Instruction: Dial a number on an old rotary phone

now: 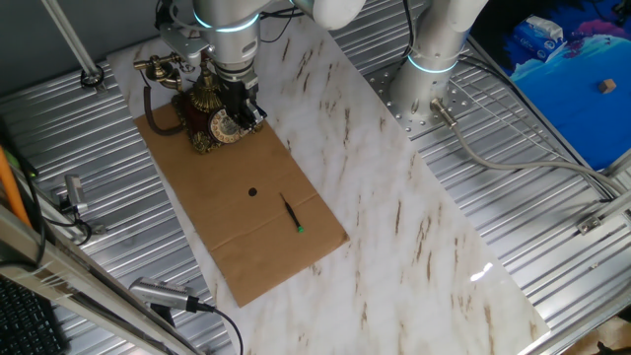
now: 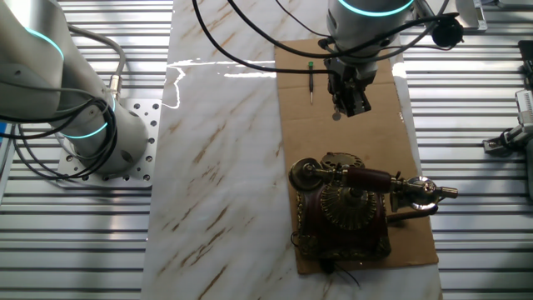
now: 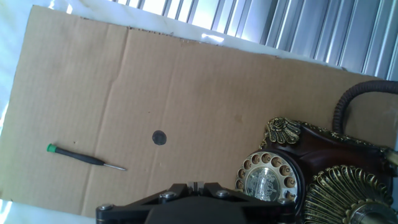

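The old rotary phone stands at the far end of a cardboard sheet. It is dark red-brown with gold trim, and its handset rests across the cradle. Its round dial shows at the lower right of the hand view. My gripper hangs just in front of the phone on the dial side and a little above it. In the hand view the fingers meet with no gap and hold nothing. In the other fixed view the gripper is above the cardboard, apart from the phone.
A thin black green-tipped stick lies on the cardboard, also visible in both fixed views. A small black dot marks the sheet's middle. The marble tabletop runs alongside. A second arm's base stands on ribbed metal.
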